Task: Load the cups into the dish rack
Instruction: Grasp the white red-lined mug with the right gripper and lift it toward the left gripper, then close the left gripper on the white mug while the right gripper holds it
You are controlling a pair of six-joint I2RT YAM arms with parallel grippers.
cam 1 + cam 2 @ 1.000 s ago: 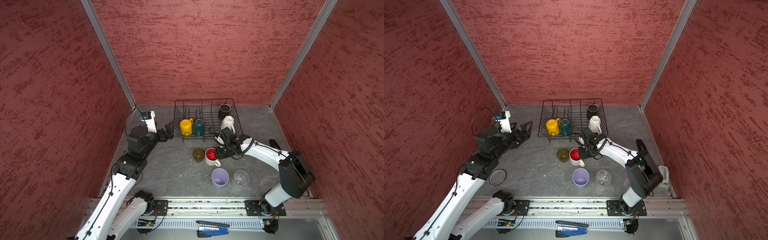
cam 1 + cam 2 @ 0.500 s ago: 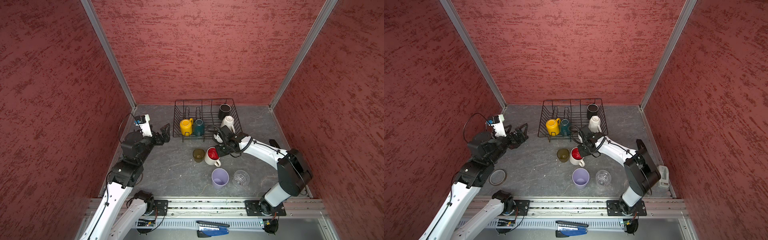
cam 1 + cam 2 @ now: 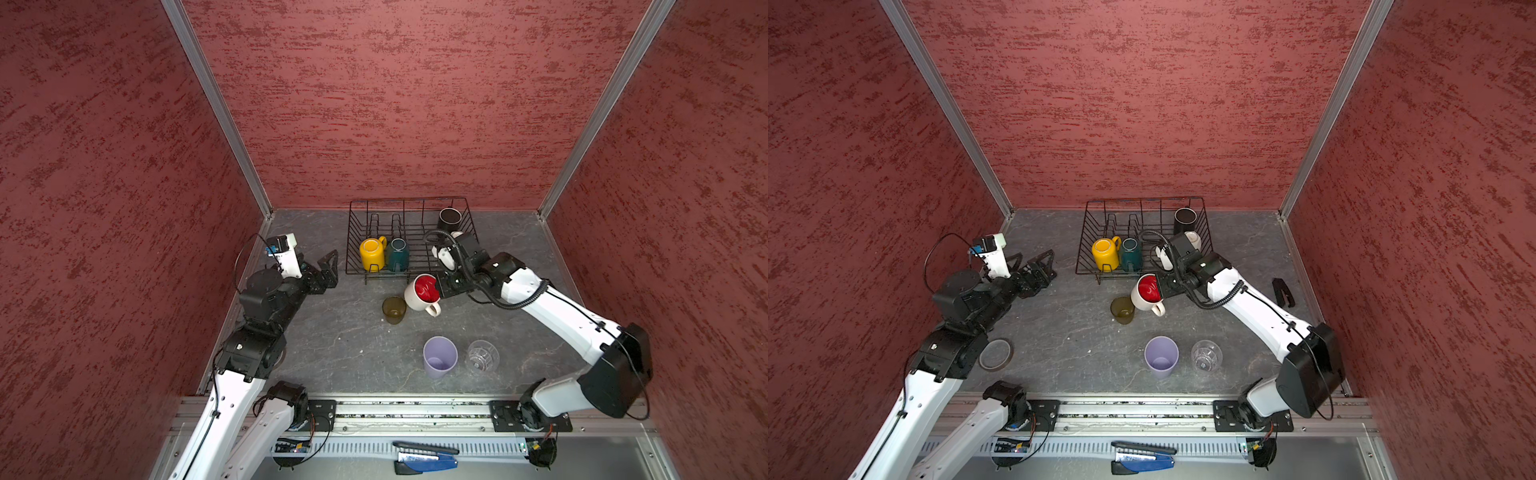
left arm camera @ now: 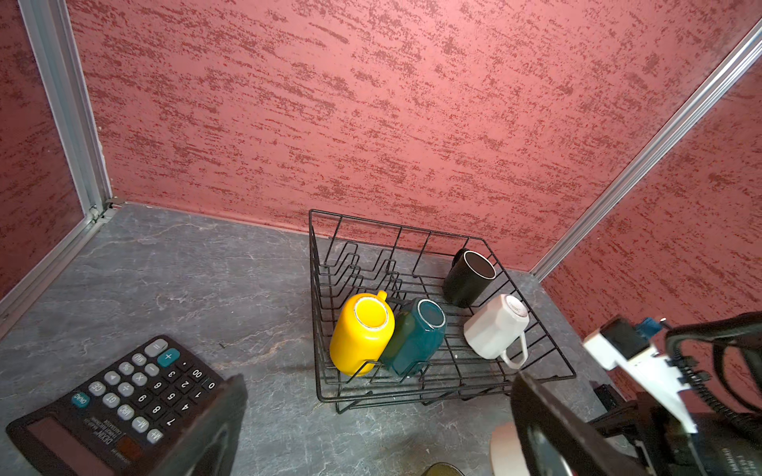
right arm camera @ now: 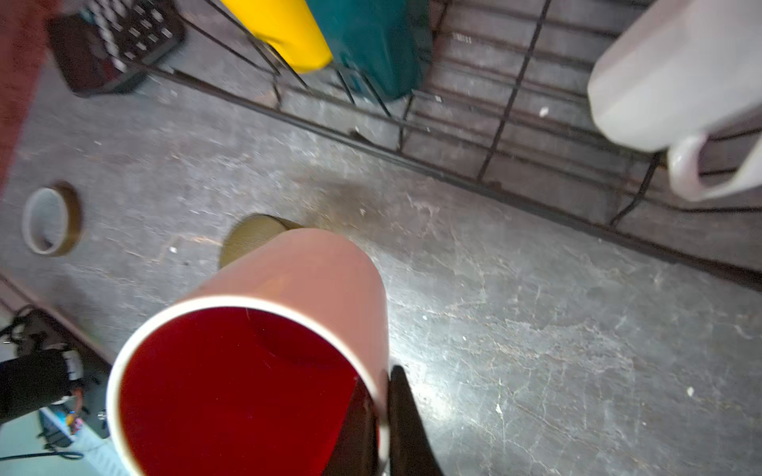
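Red-lined white ceramic mug [image 3: 424,291] — rim pinched by right gripper [image 3: 441,289], apparently lifted, tilted. Clear rail of black wire dish rack [image 3: 407,200] beyond fingertips before lowering; left gripper [image 3: 327,269] wide — empty.

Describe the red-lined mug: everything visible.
The red-lined mug is a glossy, ceramic-looking cylinder, off-white outside and red inside, with one loop handle. It is tipped, mouth toward the right gripper, which is shut on its rim, one finger inside and one outside. It seems held clear of the table, just in front of the dish rack, beside the olive tumbler.
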